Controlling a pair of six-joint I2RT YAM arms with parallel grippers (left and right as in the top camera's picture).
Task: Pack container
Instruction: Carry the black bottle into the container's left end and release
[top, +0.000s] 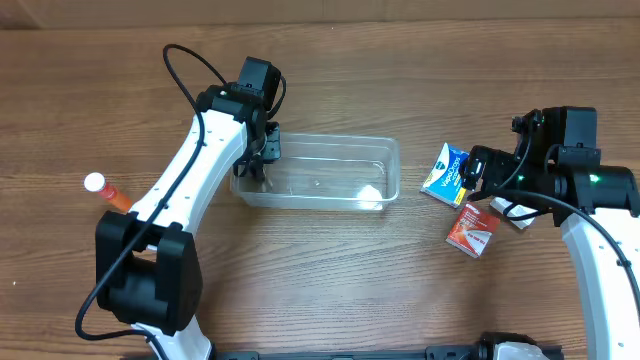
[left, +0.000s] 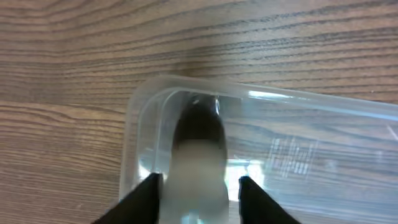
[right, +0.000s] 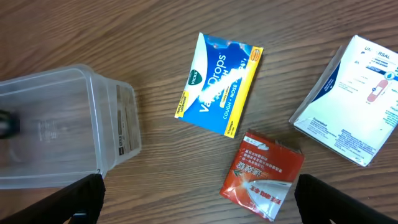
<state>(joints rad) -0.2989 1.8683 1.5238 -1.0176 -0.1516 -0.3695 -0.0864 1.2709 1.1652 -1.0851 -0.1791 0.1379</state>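
The clear plastic container (top: 330, 175) lies mid-table. My left gripper (top: 263, 160) hangs over its left end. In the left wrist view a white bottle with a black cap (left: 198, 155) sits between the fingers (left: 199, 186), cap pointing into the container (left: 311, 137). There is a small gap beside the right finger, so the jaws look open. My right gripper (top: 478, 172) is wide open and empty above the table, right of the container (right: 56, 124). Its fingers (right: 202, 199) straddle bare wood beside a red packet (right: 261, 174).
A blue Vicks drops packet (top: 446, 172) (right: 219, 84), the red packet (top: 472, 229) and a white box (top: 510, 210) (right: 351, 102) lie at the right. An orange bottle with a white cap (top: 105, 190) lies at the far left.
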